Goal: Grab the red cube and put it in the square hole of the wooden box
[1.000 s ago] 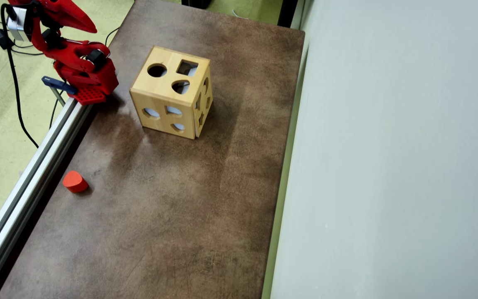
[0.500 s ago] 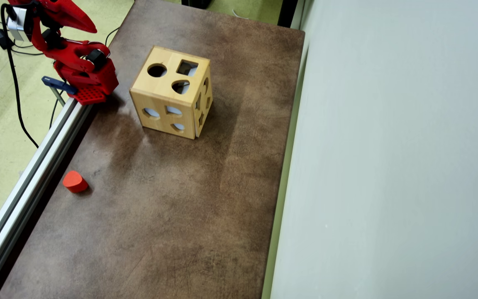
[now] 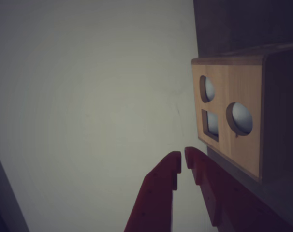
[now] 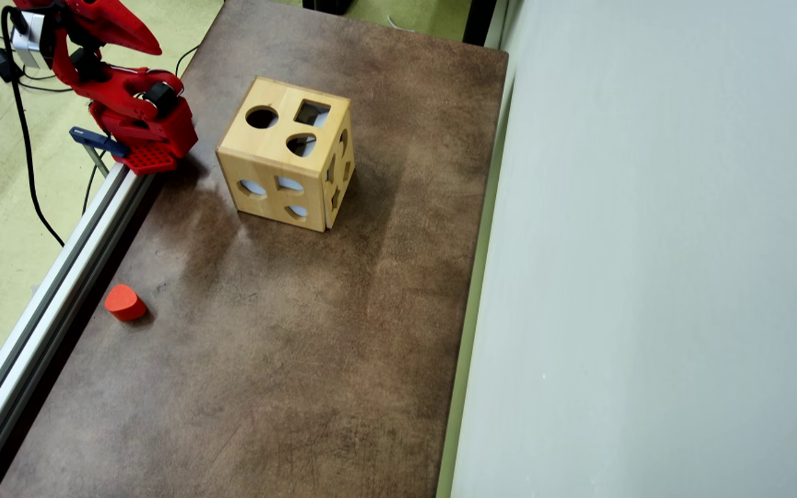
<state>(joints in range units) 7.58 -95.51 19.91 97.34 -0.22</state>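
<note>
While the brown table [image 4: 288,360] is stretching across most of the overhead view, the wooden box [image 4: 286,153] is sitting near its far left corner, its square hole [image 4: 312,113] facing up beside two rounder openings. The red arm [image 4: 122,97] is folding back at that same far left edge, well apart from the piece. In the wrist view the hand [image 3: 182,159] is showing its fingers nearly touching and gripping nothing. The red block [image 4: 124,303] is lying near the left edge, about midway along, looking rounded rather than cubic. It is probably light, stiff and smooth, so pinching across any flat opposite faces seems safest against slipping.
</note>
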